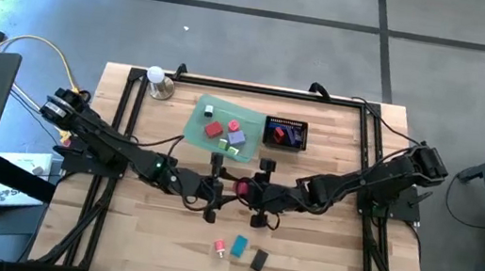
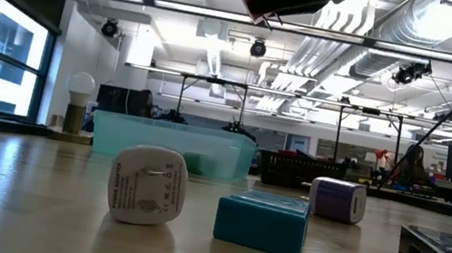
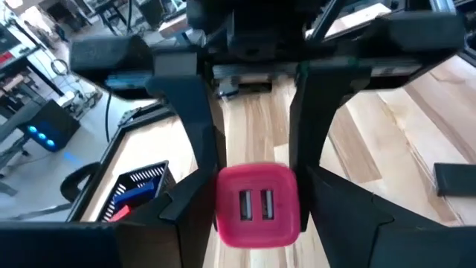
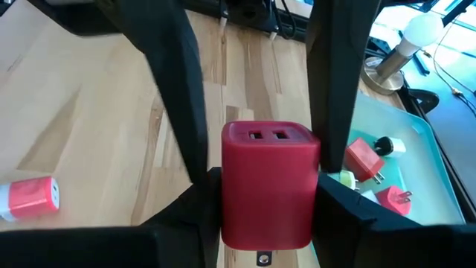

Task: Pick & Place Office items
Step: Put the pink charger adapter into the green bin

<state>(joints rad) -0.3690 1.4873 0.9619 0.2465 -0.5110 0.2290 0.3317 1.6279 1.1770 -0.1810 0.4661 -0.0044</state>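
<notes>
A red charger block (image 1: 241, 187) hangs above the middle of the table, where my two grippers meet tip to tip. My right gripper (image 1: 252, 191) comes in from the right and is shut on it. My left gripper (image 1: 229, 189) comes in from the left and is open. Its fingers (image 4: 178, 97) stand on either side of the block's slotted end (image 3: 256, 205). A narrow gap shows at one of them, and I cannot tell whether the other touches. Other office items lie in the green tray (image 1: 196, 129) and on the near part of the table. My right gripper pinches the red block by its two opposite sides (image 4: 232, 216) between its two fingers (image 4: 338, 205). It comes from the table's right, slanting a little downward. The block is lifted clear of the table, its slotted end turned toward the left arm and its prong end (image 4: 260, 258) toward the right wrist.
A black mesh basket (image 1: 285, 133) stands right of the tray, and a bulb lamp (image 1: 157, 81) at the far left. A pink-white plug (image 1: 220, 246), a teal block (image 1: 239, 244) and a black piece (image 1: 258, 260) lie near the front edge. Bare wood lies under the grippers.
</notes>
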